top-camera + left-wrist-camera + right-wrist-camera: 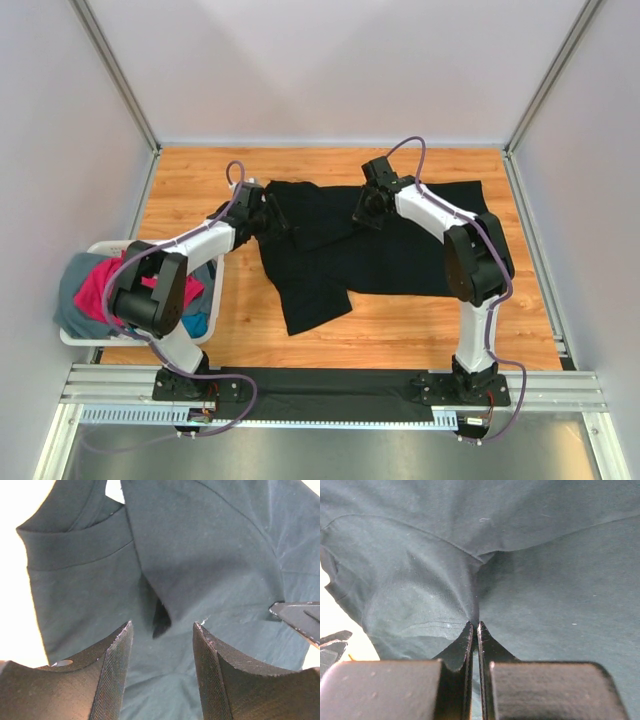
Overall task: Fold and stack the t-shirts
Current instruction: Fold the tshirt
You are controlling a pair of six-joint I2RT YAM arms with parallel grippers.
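The large black t-shirt (390,250) lies rumpled across the middle of the wooden table, one part hanging toward the front at the left. My left gripper (268,222) is open over its left side; the cloth (200,555) lies between and beyond the fingers. My right gripper (366,212) is shut on a pinched ridge of the black shirt (420,580) near its upper middle. Magenta-pink (100,285), grey (72,285) and bright blue (196,322) shirts are bunched in the white basket.
The white slotted basket (105,246) stands at the table's left edge, next to the left arm. Bare wood (430,330) shows in front of the shirt and at the back left. Grey walls close in three sides.
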